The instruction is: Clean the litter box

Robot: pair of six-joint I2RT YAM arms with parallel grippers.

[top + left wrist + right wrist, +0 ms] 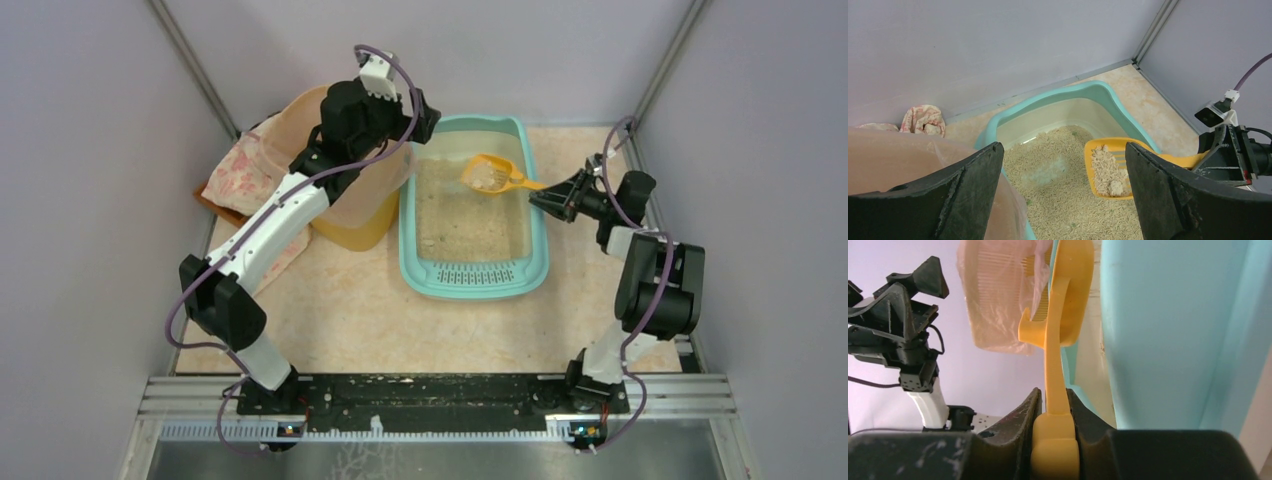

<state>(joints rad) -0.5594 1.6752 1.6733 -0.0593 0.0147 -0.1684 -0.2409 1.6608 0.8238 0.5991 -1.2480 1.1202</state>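
Observation:
The teal litter box (470,282) lies in the middle of the table with its grille end toward me and beige litter inside. My right gripper (548,198) is shut on the handle of a yellow scoop (490,175). The scoop is held just above the litter at the far right and carries litter and pale clumps (1108,172). In the right wrist view the handle (1055,365) sits pinched between the jaws beside the teal wall (1168,330). My left gripper (425,115) is open and empty. It hovers over the box's far left corner (993,125).
A round yellow bin (355,225) with a peach bag liner (893,160) stands against the litter box's left side, under my left arm. A floral cloth (240,170) lies at the far left. Grey walls close in on three sides.

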